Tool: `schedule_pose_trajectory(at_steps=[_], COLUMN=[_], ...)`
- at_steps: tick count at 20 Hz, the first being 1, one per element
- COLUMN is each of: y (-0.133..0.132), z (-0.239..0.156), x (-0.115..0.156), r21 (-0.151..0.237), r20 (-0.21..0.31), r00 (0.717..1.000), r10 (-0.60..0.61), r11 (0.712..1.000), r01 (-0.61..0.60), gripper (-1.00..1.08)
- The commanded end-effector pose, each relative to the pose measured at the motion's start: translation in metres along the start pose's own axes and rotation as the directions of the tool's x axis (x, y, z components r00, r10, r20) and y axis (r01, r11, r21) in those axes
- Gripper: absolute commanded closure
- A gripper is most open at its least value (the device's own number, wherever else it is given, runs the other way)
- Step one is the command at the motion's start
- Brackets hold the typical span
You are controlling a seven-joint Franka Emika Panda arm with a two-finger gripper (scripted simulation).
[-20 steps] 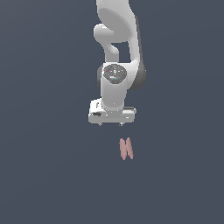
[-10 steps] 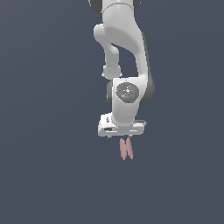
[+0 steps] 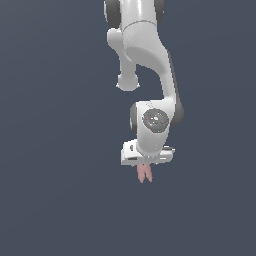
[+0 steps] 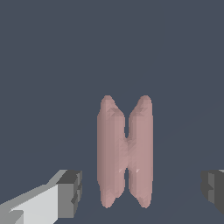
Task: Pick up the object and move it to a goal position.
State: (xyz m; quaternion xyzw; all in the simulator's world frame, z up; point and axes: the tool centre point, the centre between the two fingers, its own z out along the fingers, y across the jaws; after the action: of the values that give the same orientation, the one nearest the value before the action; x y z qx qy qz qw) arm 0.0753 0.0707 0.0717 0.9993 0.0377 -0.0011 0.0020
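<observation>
Approach phase of the pick. The claw (image 4: 142, 192) hangs spread wide over the pink object (image 4: 125, 151), which lies on the dark floor (image 4: 52, 65) between the two dark fingertips (image 4: 72, 192), touching neither; in the exterior view only its lower end shows beneath the white hand (image 3: 145, 174). The object sits nearer one fingertip than the other. Likely risks: closing off-centre may let the nearer fingertip push or turn the object before the far one arrives; closing too high may catch only the rounded lobes, so that the object slips out during lifting.
</observation>
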Motion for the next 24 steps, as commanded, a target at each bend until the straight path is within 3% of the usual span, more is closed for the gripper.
schedule_pose_trajectory(at_steps=[1,23,24], y=[-0.003,-0.005,-0.005], z=[0.003,0.055,0.055], x=[0.003,0.004,0.004], r21=[0.003,0.004,0.004], r20=[-0.002,-0.002,-0.002], r00=[1.000,1.000,1.000], r10=[0.000,-0.001,-0.001], r11=[1.000,1.000,1.000], r01=[0.000,0.001,0.001], gripper=[-0.92,-0.92,1.08])
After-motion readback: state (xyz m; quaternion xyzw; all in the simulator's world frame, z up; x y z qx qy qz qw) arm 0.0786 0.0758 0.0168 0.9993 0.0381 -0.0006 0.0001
